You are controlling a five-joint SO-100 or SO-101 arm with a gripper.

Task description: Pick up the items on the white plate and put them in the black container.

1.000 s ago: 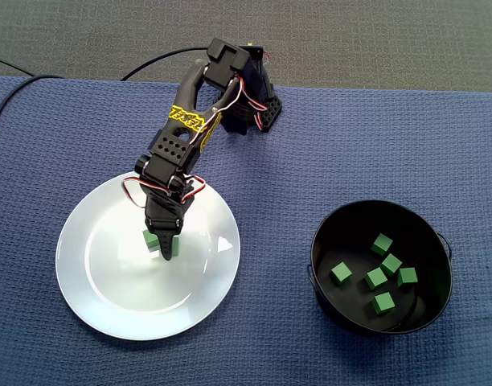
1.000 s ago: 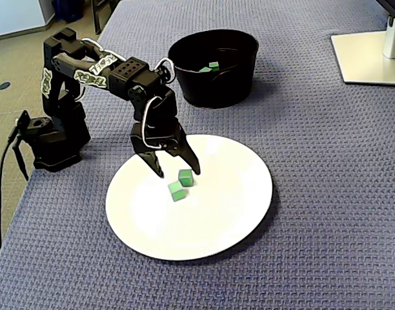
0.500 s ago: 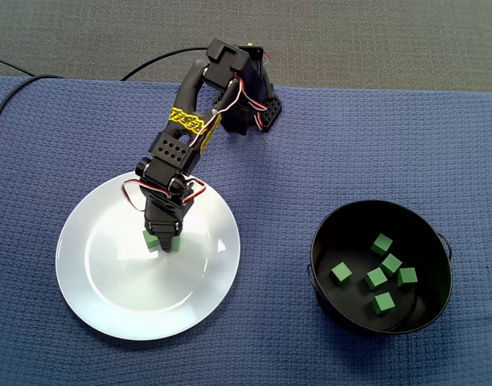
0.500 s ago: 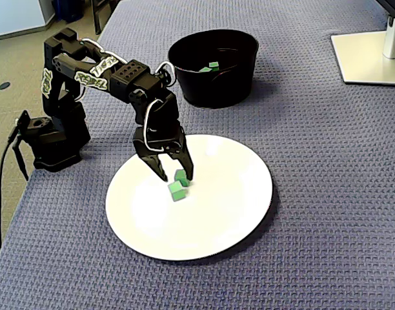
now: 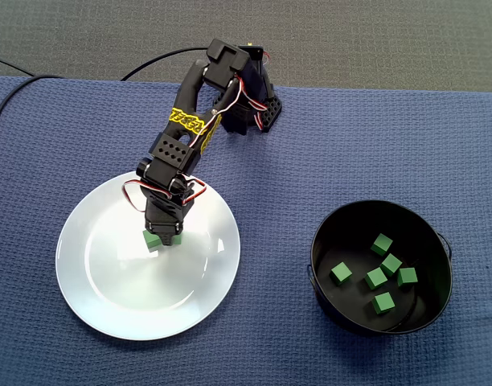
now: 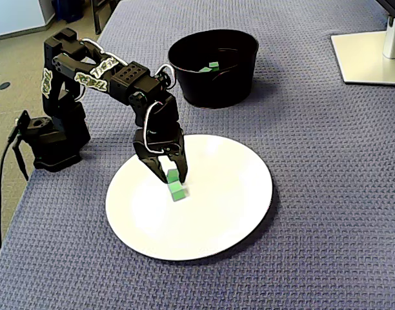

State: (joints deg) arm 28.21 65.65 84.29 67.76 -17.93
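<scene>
Reaching down over the far-left part of the white plate (image 6: 213,210) in a fixed view from the side, the gripper (image 6: 174,179) has its two fingers drawn narrow, with a green cube (image 6: 172,174) between them. Both fingers appear pressed against the cube's sides, so it looks clamped. A second green cube (image 6: 177,192) lies on the plate just below the first, touching it or nearly so. The black container (image 6: 213,90) stands on the blue cloth (image 6: 313,161) beyond the plate and apart from it, with green cubes (image 6: 210,66) showing inside.

In a fixed view from above, the gripper (image 5: 166,240) points down over the middle of the white plate (image 5: 109,277) and hides most of what is under it. A patch of green (image 5: 152,240) shows at its left edge, but which cube it belongs to cannot be told, nor how far the jaws stand apart. The black container (image 5: 352,229) sits well to the right on the blue cloth (image 5: 350,145), holding six green cubes (image 5: 377,278).
</scene>
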